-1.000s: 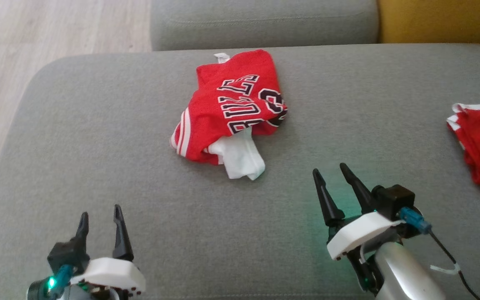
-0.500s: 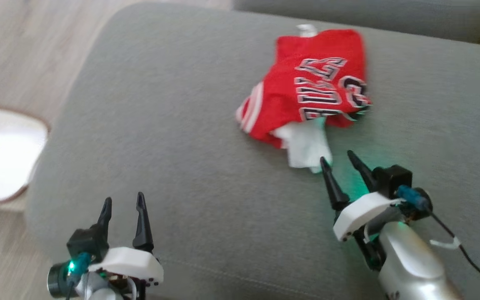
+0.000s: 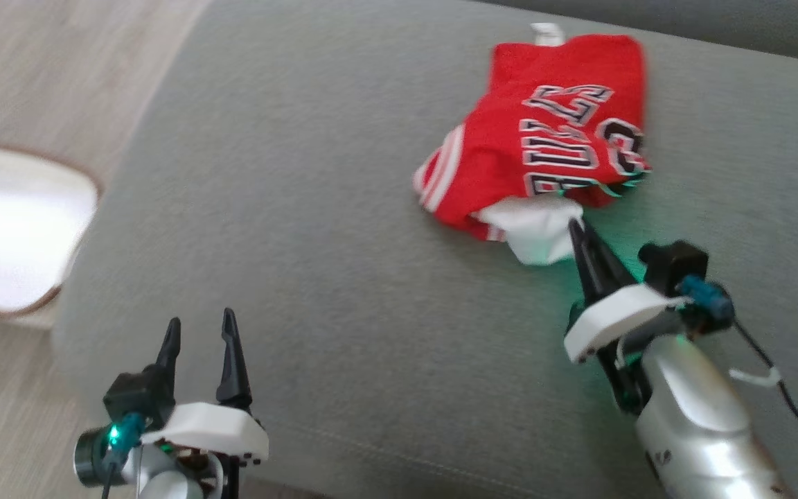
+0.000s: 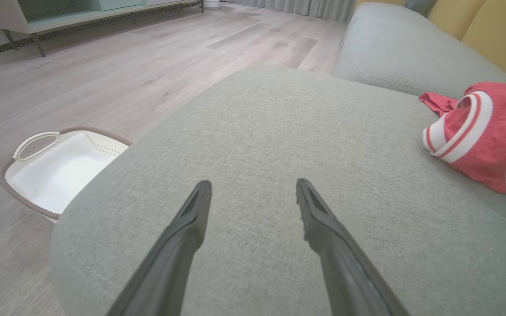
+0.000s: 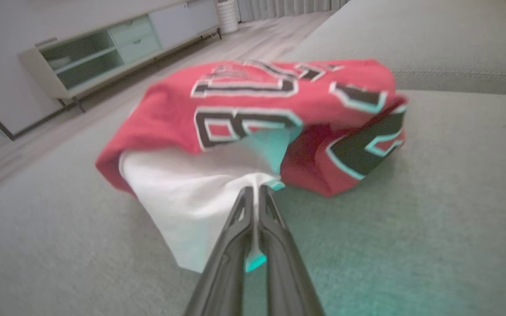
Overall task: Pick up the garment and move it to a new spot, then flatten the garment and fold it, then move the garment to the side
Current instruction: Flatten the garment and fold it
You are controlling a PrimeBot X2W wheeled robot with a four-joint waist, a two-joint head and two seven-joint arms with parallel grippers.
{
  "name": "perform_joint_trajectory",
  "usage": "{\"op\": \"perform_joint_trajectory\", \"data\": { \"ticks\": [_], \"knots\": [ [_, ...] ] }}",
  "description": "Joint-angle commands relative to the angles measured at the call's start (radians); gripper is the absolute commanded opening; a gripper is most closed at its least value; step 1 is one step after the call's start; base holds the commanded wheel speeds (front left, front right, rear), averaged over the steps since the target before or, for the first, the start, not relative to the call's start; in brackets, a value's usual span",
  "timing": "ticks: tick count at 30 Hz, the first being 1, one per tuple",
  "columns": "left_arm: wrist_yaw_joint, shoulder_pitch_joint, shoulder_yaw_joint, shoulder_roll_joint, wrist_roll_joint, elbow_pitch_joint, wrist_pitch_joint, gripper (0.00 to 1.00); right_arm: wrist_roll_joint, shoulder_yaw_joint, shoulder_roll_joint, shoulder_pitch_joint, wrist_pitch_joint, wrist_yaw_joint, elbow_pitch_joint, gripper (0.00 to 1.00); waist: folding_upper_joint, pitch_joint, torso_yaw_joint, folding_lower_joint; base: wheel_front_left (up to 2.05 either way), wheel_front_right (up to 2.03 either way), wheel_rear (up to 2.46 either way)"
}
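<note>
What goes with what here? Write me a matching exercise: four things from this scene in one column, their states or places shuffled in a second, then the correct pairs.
Column one
1. left claw
2. right claw
3. garment
4. basket

Column two
A. standing on the wooden floor, beside the sofa
B. open, over a bare part of the grey cushion
C. shut, with white fabric pinched between its fingers
D. crumpled in a heap, red with black and white lettering

Pairs: 1-B, 2-C, 3-D, 4-A
</note>
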Motion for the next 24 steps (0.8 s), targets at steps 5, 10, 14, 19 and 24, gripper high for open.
{"op": "perform_joint_trajectory", "data": {
  "ticks": [5,10,14,19,24],
  "knots": [
    [-0.019,-0.045,0.028,0.012,0.005,-0.026,-0.005,1.0,-0.014,-0.034,0.01,-0.041,-0.004,0.007,-0.174,0.0,0.0,-0.064,-0.148,-0.0001,0.0,0.0,0.0],
    [-0.032,-0.057,0.009,0.012,0.004,-0.018,-0.005,1.0,-0.031,-0.051,-0.028,-0.108,-0.004,0.007,-0.315,0.0,0.0,-0.107,-0.246,-0.0001,0.0,0.0,0.0],
    [-0.034,-0.058,-0.013,0.012,-0.005,-0.009,-0.005,1.0,-0.039,-0.036,-0.082,-0.19,-0.004,0.007,-0.381,0.0,0.0,-0.13,-0.297,-0.0001,0.0,0.0,0.0],
    [-0.035,-0.047,-0.042,0.012,-0.019,0.007,-0.006,1.0,-0.054,-0.024,-0.145,-0.308,-0.004,0.007,-0.402,0.0,0.0,-0.147,-0.315,-0.0001,0.0,0.0,0.0],
    [-0.039,-0.032,-0.059,0.012,-0.026,0.025,-0.006,1.0,-0.096,-0.039,-0.2,-0.44,-0.004,0.007,-0.399,0.0,0.0,-0.154,-0.282,-0.0001,0.0,0.0,0.0]
  ]
}}
